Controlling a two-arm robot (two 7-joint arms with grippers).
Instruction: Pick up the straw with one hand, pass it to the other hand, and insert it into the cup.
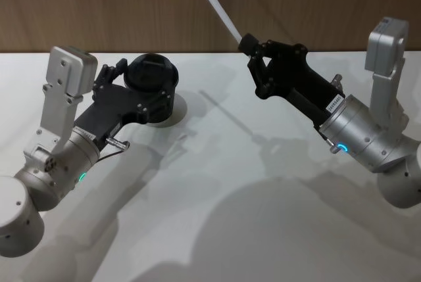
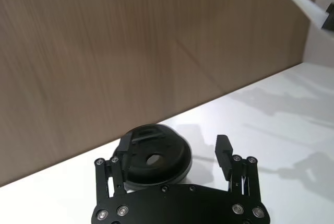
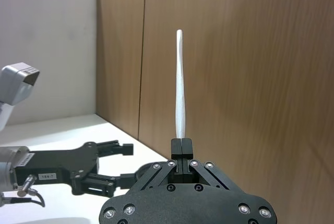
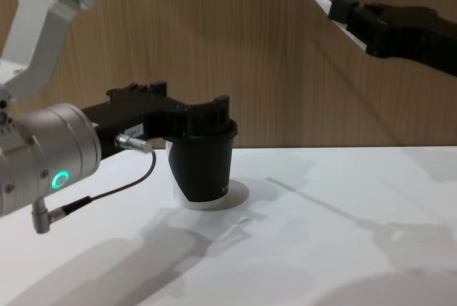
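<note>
While my right gripper (image 1: 248,43) hangs raised above the far right part of the white table (image 1: 223,190), its jaws are pressed together on one end of the straw (image 1: 214,2), a thin white plastic tube. The rest of the tube runs straight out from the fingertips, slanting upward and toward my left against the wood-panelled wall (image 1: 99,6). Straw, position: in the air, clear of the table, well apart from the cup (image 4: 202,167) and higher than its lid. Cup, position: upright on the table near the wall on my left side; black paper, white curved patch near the base, black domed lid (image 1: 151,75) with a round hole at its centre. My left gripper (image 2: 174,148) reaches low across the table to the cup at lid height, its fingers (image 2: 223,148) spread apart with the lid lying between them. One finger is close against the lid's rim, and I cannot tell whether it touches; the other finger stands clear of it, with bare table showing in the gap.
</note>
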